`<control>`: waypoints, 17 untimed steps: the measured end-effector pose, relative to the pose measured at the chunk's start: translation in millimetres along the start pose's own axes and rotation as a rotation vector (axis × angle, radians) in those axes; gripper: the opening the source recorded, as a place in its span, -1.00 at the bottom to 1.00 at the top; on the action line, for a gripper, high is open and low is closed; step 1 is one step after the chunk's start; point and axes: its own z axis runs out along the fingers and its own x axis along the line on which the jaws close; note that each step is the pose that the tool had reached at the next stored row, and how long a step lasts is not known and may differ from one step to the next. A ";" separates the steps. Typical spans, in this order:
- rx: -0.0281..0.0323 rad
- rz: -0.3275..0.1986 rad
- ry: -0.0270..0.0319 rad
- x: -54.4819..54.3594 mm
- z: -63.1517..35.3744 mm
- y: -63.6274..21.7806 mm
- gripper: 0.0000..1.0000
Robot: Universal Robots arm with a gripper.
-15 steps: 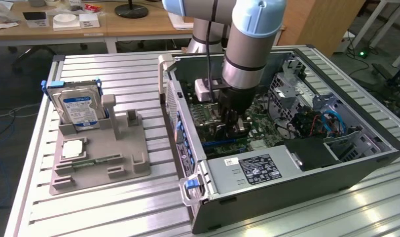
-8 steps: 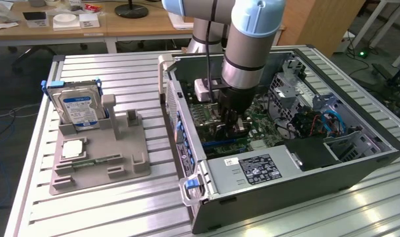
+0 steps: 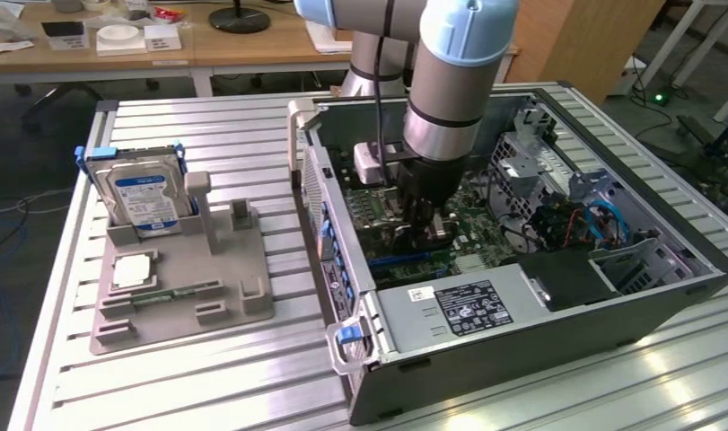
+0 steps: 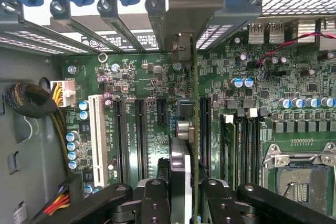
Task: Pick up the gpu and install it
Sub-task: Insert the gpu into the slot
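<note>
Gpu is standing on edge, pinched between the gripper's black fingers, which are pressing on both its faces. It is hanging straight ahead of the fingertips, just over the motherboard's long expansion slots, its metal bracket reaching the rear slot openings. The whole hand is sitting deep inside the open computer case

Elevated exterior, close wrist, shared motherboard

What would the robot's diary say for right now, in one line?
arm: inside the open computer case | gripper: shut on the gpu | gpu: edge-on over the motherboard slots | seated: cannot tell
</note>
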 end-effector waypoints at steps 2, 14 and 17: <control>0.0047 0.000 0.0000 -0.1 -0.1 0.0 -0.44; 0.0100 0.000 -0.0002 -0.3 0.3 4.2 -0.44; 0.0110 0.000 -0.0004 -0.4 0.4 4.2 -0.44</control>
